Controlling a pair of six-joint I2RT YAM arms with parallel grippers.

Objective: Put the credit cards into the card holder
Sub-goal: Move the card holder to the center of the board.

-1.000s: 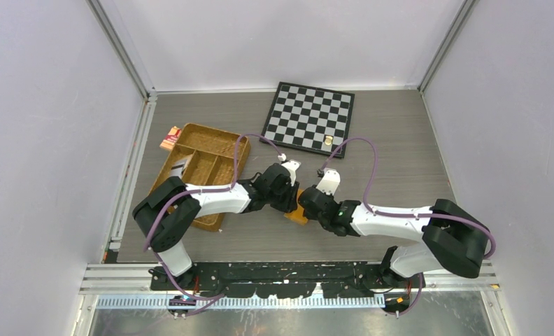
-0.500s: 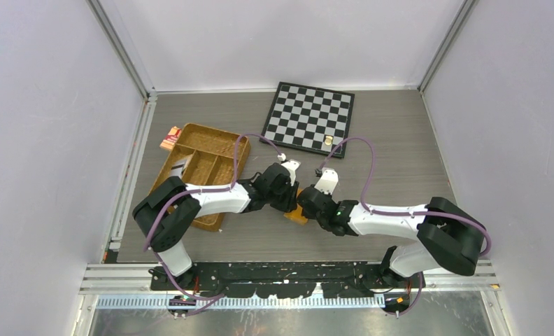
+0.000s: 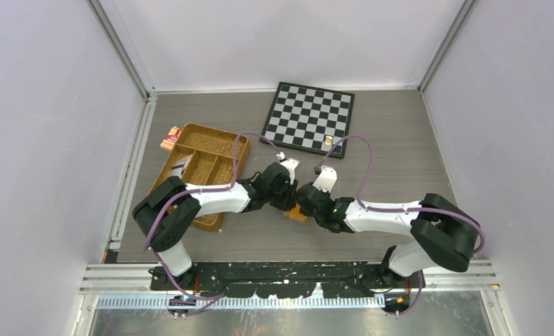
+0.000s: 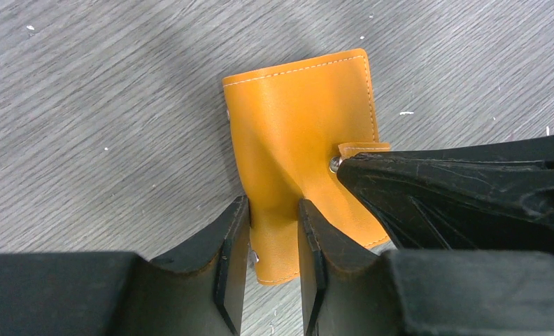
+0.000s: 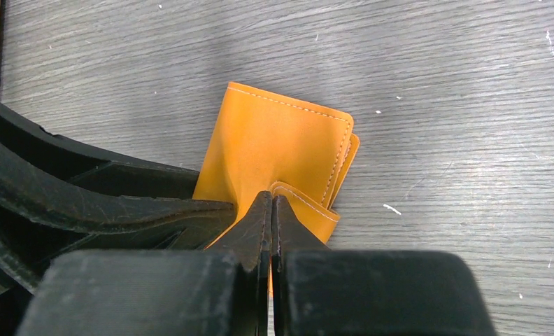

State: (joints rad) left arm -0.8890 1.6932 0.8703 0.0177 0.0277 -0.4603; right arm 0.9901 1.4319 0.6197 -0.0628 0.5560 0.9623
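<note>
On the grey surface (image 3: 400, 140), the right arm has edged leftward, crowding the left arm. Between them lies the orange card holder (image 4: 295, 133). The left hand (image 4: 273, 206) narrowly pinches its cover, and the right hand (image 5: 271, 199) is clamped on its snap tab (image 4: 364, 148). Opening looks underway, with no card apparently inserted yet.

No legible text — none anywhere
</note>
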